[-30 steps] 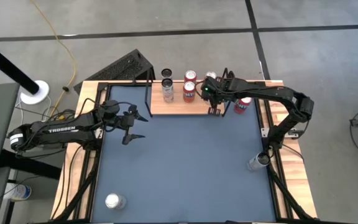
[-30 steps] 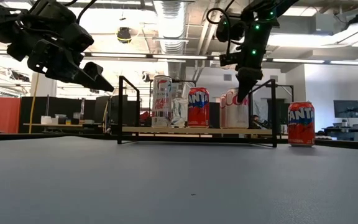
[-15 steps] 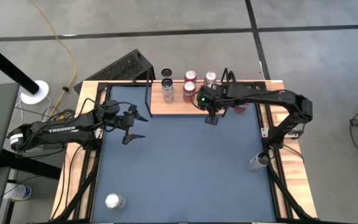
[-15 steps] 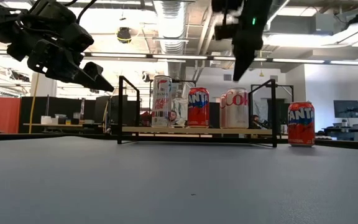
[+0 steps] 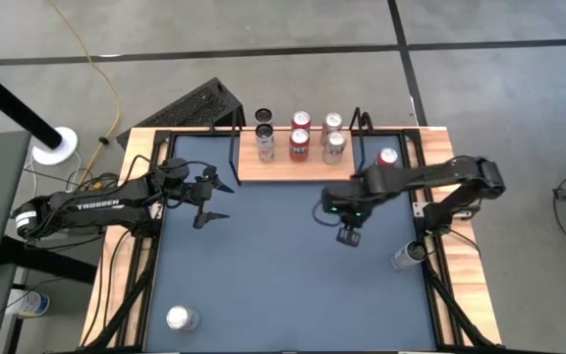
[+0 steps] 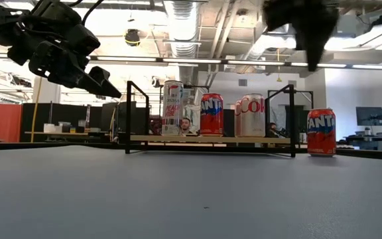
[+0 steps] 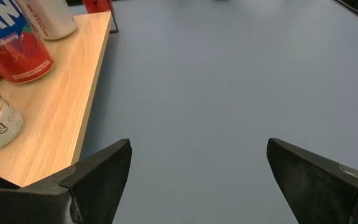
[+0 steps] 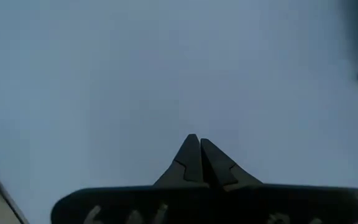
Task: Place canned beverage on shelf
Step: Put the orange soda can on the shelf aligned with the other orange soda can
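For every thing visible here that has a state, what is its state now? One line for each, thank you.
left gripper: open, empty, above the table's left side.
right gripper: shut, empty, over mid-table.
shelf: carries six cans.
silver can: upright on shelf.
red Fanta can: upright on shelf.
Coke can: upright on shelf.
second Fanta can: upright on table, right of shelf.

Two dark arms, both raised above the table.
Left gripper (image 5: 212,200): fingers spread wide, holding nothing. Right gripper (image 5: 348,236): fingers pressed together, empty, arm reaching inward.
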You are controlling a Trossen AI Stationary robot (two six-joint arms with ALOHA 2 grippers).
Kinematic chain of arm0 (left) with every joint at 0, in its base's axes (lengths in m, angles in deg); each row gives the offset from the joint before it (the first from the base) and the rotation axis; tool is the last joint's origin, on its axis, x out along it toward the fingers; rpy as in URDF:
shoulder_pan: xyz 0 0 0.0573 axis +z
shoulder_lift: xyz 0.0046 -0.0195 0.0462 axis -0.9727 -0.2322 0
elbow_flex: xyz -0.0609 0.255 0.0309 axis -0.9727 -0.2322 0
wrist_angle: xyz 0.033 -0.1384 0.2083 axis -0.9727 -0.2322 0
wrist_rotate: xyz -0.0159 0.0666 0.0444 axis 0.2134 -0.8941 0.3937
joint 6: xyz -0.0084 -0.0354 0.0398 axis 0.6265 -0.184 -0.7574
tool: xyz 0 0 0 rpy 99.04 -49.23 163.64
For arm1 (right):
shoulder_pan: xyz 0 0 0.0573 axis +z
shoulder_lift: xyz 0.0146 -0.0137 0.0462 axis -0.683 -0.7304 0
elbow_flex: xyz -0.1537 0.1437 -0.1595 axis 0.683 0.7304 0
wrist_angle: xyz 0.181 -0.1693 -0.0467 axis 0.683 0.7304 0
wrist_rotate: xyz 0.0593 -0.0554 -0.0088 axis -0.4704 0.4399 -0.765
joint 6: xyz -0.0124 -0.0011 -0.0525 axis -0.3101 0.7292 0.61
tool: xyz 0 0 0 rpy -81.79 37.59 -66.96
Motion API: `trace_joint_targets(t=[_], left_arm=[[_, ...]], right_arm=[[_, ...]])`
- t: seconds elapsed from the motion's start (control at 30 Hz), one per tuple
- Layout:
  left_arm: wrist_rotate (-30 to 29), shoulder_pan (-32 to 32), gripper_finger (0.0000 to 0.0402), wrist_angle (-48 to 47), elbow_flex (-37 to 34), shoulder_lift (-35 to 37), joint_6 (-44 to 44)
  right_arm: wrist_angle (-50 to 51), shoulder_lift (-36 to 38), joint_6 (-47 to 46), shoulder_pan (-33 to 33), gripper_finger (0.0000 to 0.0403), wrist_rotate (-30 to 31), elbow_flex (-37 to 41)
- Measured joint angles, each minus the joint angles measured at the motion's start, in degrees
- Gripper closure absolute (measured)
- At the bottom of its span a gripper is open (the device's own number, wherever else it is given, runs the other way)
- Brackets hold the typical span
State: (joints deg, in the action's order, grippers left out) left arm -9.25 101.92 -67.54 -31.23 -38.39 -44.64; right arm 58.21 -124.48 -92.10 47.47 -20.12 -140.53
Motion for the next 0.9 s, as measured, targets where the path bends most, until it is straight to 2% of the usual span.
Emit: trace_joint_targets(t=[0.13, 0.23, 0.33, 0.47, 0.57, 0.67, 0.9], left_arm=[[0.05, 0.0, 0.0038, 0.0, 0.0, 0.0, 0.08], [0.01, 0.0, 0.0038, 0.0, 0.0, 0.0, 0.1], [-0.01, 0.0, 0.0038, 0.0, 0.0, 0.0, 0.14], [-0.01, 0.0, 0.0038, -0.04, 0.0, 0.0, 0.24], [-0.05, 0.0, 0.0038, -0.2, 0.0, 0.0, 0.19], [-0.05, 0.0, 0.0038, -0.2, 0.0, 0.0, -0.05], [-0.1, 0.0, 0.0038, -0.23, 0.0, 0.0, -0.08]], right_arm=[[-0.98, 9.15, -8.27, 0.65, 0.0403, 3.05, 8.71], [-0.44, 17.42, -15.55, -1.24, 0.0403, 6.54, 16.02], [0.16, 25.37, -21.61, -4.98, 0.0403, 13.54, 21.4], [0.48, 31.42, -25.54, -12.87, 0.0403, 16.49, 23.36], [-1.65, 33.97, -22.72, -19.45, 0.0397, 16.72, 23.29], [-5.35, 34.43, -18.83, -26.29, 0.0375, 16.59, 23.29], [-9.89, 30.42, -11.39, -41.31, 0.0276, 15.87, 23.29]])
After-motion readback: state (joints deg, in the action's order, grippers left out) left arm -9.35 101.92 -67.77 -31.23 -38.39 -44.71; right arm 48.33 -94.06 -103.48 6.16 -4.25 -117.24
